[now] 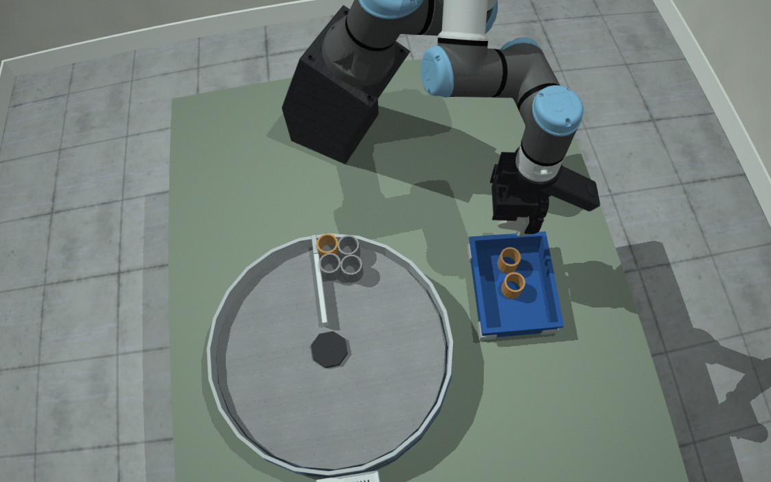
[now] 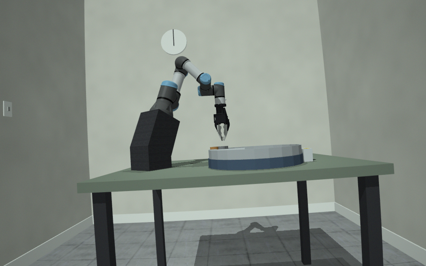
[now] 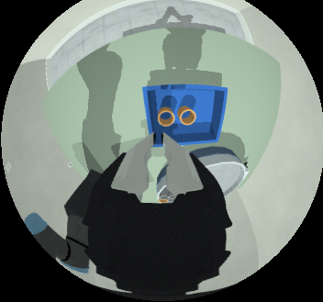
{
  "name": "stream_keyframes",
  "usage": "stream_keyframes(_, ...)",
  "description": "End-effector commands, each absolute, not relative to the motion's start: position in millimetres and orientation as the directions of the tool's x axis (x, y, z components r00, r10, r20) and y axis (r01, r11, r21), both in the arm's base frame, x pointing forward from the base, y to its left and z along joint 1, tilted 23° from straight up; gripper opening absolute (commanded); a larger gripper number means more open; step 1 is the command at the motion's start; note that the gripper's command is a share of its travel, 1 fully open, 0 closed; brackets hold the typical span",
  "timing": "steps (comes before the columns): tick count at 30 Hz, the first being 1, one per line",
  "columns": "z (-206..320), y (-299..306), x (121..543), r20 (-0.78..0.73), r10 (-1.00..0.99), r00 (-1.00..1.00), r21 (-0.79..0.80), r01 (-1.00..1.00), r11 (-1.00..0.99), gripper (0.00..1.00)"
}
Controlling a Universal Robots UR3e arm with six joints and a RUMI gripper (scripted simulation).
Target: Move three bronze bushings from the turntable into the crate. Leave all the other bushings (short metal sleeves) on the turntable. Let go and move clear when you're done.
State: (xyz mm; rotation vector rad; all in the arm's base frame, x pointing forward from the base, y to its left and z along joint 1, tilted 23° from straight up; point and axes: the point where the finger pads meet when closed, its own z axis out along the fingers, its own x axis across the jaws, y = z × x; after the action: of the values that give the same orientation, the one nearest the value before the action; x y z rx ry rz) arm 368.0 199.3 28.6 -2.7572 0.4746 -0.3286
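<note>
My gripper is shut with nothing between its fingertips, above the crate's rear edge. The blue crate holds two bronze bushings: one nearer my gripper, the other close beside it. A third bronze bushing stands on the turntable, at its rear rim. Three grey bushings stand tightly around it. The crate is hidden in the exterior view.
A straight white divider runs from the turntable's rear rim toward its dark hub, directly beside the bronze bushing and one grey one. The raised rim circles the turntable. The arm's black base block stands behind it. A white box adjoins the turntable.
</note>
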Motion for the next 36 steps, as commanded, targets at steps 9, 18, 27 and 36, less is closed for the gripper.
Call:
stream_keyframes(9, 29.4, 199.2, 368.6, 0.171, -0.358, 0.918, -0.351, -0.283, -0.892, 0.05)
stream_keyframes(18, 29.4, 199.2, 368.6, 0.171, -0.358, 0.918, -0.351, -0.283, -0.892, 0.05)
stream_keyframes(27, 29.4, 199.2, 368.6, 0.171, -0.358, 0.918, -0.351, -0.283, -0.892, 0.05)
stream_keyframes(36, 27.8, 195.0, 367.6, 0.171, -0.358, 0.918, -0.351, -0.283, -0.893, 0.05)
